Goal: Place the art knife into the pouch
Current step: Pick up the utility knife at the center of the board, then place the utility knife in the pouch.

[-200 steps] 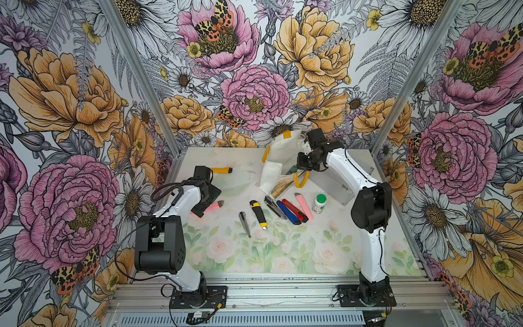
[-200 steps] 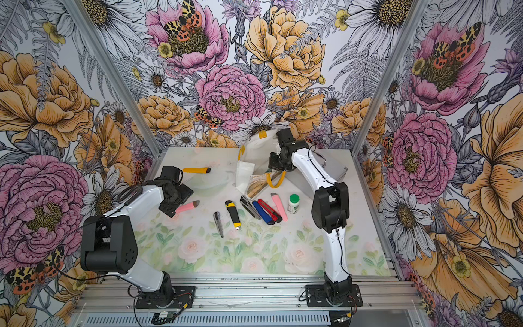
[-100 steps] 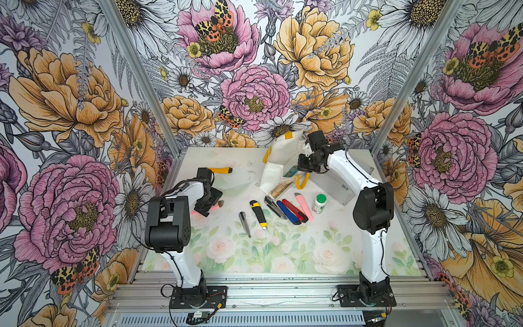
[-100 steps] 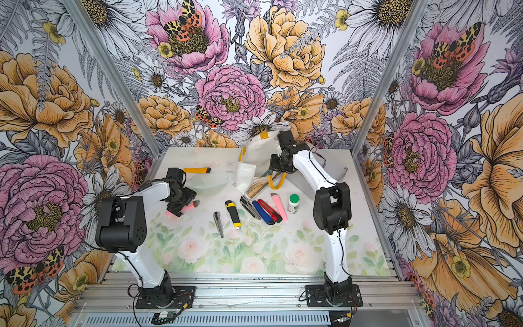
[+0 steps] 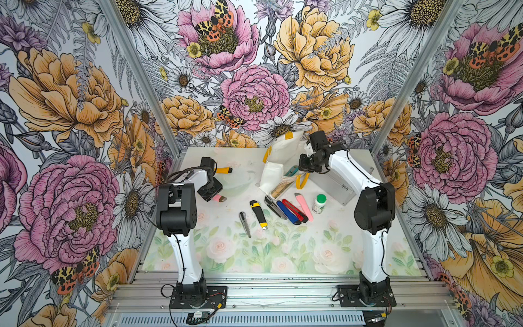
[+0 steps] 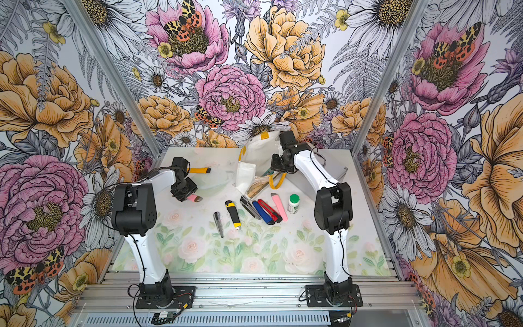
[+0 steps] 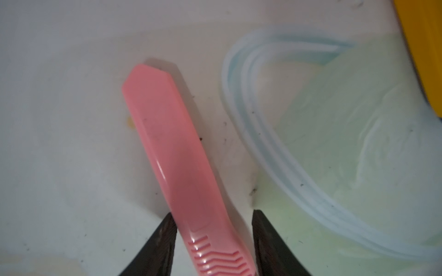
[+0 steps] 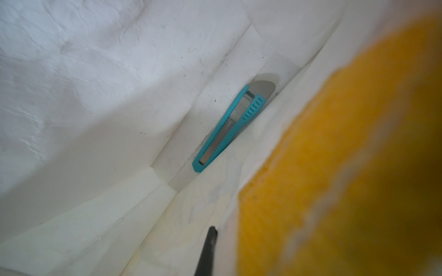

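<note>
Since a second ago my left claw (image 7: 213,213) has narrowed around the pink knife (image 7: 167,148) at ten o'clock; one jaw touches it, beside the other a gap remains. So the grasp is in hand, I judge; next I must close fully, lift and carry toward twelve o'clock. There my right claw (image 5: 307,164), closed, holds the pouch (image 5: 278,148) mouth up; a teal knife (image 8: 229,129) lies inside already.

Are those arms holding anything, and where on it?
Right tool pinches the pouch at its open rim near a yellow handle. Left tool only straddles the pink knife, unclamped.
</note>
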Action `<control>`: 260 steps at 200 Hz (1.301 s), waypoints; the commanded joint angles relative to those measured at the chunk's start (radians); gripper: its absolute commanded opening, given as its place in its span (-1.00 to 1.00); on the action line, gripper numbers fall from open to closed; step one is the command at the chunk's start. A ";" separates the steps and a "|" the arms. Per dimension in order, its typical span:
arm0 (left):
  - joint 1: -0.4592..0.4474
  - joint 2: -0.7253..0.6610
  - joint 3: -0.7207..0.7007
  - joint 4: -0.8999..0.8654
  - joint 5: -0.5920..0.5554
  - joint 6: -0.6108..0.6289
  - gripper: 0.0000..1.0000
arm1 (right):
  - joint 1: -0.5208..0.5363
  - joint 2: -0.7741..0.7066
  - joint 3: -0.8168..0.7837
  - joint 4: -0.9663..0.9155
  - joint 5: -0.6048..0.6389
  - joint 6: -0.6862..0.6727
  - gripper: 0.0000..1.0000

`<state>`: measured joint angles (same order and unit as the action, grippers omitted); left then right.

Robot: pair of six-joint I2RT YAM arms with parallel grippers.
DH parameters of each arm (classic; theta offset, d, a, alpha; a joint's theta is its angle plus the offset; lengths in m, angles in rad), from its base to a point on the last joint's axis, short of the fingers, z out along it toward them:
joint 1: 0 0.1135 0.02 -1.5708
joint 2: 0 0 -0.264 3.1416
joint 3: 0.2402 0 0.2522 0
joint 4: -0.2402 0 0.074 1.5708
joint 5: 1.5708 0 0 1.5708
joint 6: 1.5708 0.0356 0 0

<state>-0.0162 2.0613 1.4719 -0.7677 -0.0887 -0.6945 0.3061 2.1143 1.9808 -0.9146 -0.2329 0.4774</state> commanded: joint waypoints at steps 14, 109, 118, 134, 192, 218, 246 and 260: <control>-0.063 0.116 0.067 -0.100 -0.071 0.153 0.01 | -0.010 -0.030 -0.010 0.005 -0.005 0.000 -1.00; -0.144 -0.109 0.192 -0.141 -0.081 0.235 -0.59 | -0.017 -0.048 -0.018 0.009 -0.008 -0.005 -1.00; -0.164 -0.141 0.249 -0.140 -0.062 0.248 -0.60 | -0.017 -0.047 -0.016 0.009 -0.011 -0.005 -1.00; -0.211 -0.170 0.382 -0.138 -0.035 0.271 -0.61 | -0.017 -0.048 -0.017 0.012 -0.012 -0.005 -1.00; -0.410 0.086 1.052 -0.137 0.124 0.353 -0.58 | -0.016 -0.056 -0.032 0.020 -0.019 0.000 -1.00; -0.443 0.235 1.233 -0.137 0.220 0.311 -0.58 | -0.017 -0.068 -0.043 0.023 -0.016 0.000 -1.00; -0.466 0.322 1.283 -0.129 0.271 0.282 -0.55 | -0.019 -0.066 -0.045 0.024 -0.019 -0.004 -1.00; -0.478 0.337 1.283 -0.128 0.268 0.292 -0.46 | -0.020 -0.065 -0.043 0.024 -0.020 -0.002 -1.00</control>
<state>-0.4805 2.3550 2.7399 -0.8608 0.1173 -0.3965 0.2928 2.0884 1.9457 -0.8963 -0.2401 0.4774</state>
